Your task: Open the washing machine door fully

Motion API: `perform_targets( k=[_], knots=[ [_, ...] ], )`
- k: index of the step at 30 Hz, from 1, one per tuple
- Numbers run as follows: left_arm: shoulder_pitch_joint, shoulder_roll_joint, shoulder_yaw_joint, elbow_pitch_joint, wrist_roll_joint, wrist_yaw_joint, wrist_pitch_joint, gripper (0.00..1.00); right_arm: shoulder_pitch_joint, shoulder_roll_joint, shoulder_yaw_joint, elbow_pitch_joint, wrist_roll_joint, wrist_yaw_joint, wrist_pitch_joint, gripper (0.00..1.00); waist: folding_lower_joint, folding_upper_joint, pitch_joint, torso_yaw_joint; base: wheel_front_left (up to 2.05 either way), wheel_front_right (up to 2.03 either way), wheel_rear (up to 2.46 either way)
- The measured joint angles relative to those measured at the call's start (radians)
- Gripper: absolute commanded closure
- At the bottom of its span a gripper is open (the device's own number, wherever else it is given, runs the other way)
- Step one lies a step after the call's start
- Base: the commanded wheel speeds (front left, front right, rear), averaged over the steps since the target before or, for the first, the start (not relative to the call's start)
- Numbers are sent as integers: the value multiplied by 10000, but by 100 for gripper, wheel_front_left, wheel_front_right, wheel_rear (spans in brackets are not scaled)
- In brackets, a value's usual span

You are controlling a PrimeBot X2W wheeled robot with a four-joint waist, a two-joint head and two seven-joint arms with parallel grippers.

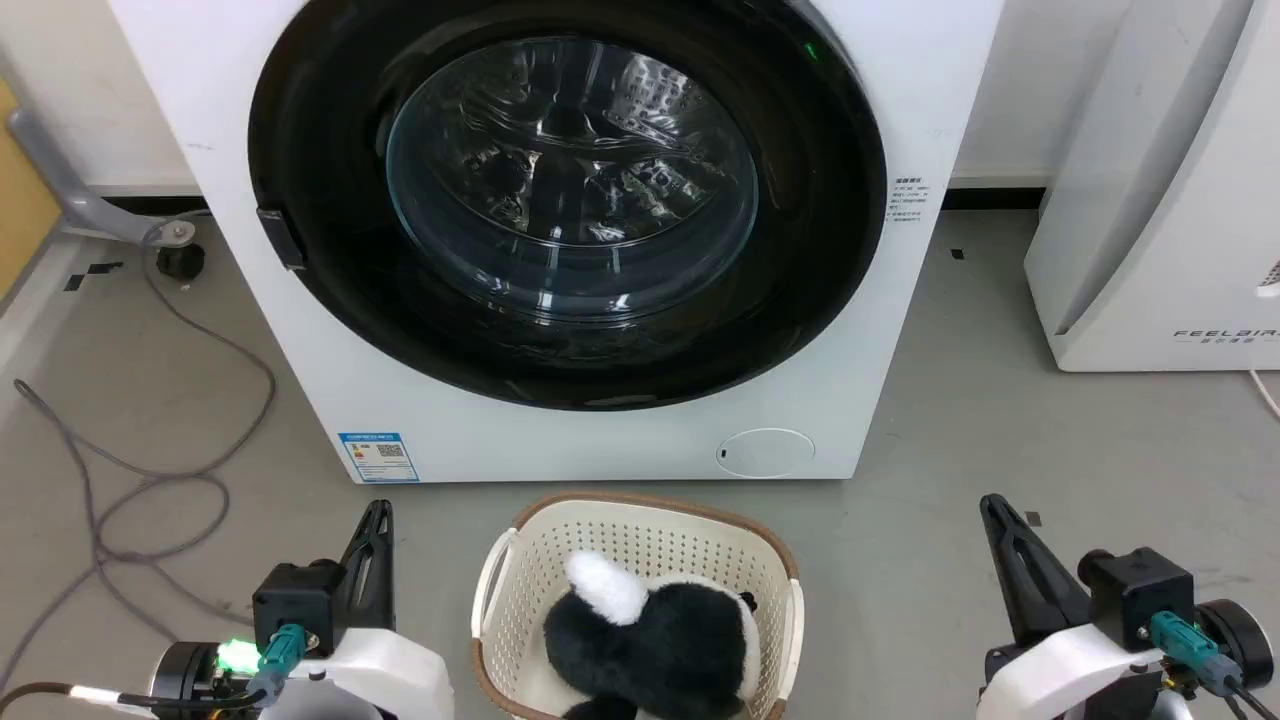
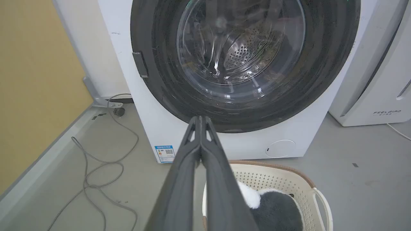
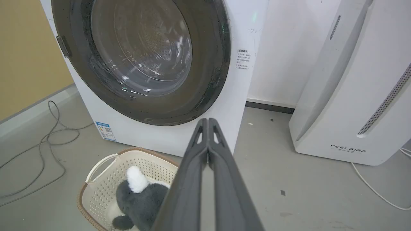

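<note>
shut flush into the front of the washing machine, at the back edge of the floor against the wall: the door, not yet opened. both sets of jaws closed tip to tip on nothing, left jaws low at the near left of the floor, right jaws low at the near right, each well apart from the door. main risk, by judgement: sliding off the glossy black rim, with only the door's right edge to take hold of, and no way to hook or pinch it until the tips part. also a risk of straining the catch by pulling at the wrong angle. with the hinge at the left, a swing out to the left, away from the white appliance near the machine's right side; could stop short of fully open. directly in front, between robot and machine, a cream basket holding a black-and-white plush toy, just beside the machine's base; likely to block rolling closer and to get nudged by a low arm. grey cables looped over the left part of the floor, a possible snag for the wheels.
</note>
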State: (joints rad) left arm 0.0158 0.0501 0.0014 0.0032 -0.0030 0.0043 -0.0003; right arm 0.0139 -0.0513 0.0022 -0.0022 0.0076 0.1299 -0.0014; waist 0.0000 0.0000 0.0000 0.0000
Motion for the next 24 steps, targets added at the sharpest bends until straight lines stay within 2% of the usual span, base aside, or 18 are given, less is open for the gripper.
perform_targets(
  k=[18,19,24],
  knots=[
    [-1,0,0,0,0,0,0,100,0,0,0,2,0,0,0,100,0,0,0,0,0,0,0],
    [3,0,4,4,0,6,-2,0,3,-2,6,0,6,0,-2,0,0,0,0,0,0,0,0],
    [5,0,8,10,0,15,-4,0,6,-2,13,-2,25,0,-4,0,0,0,3,-1,0,0,0]
  ],
)
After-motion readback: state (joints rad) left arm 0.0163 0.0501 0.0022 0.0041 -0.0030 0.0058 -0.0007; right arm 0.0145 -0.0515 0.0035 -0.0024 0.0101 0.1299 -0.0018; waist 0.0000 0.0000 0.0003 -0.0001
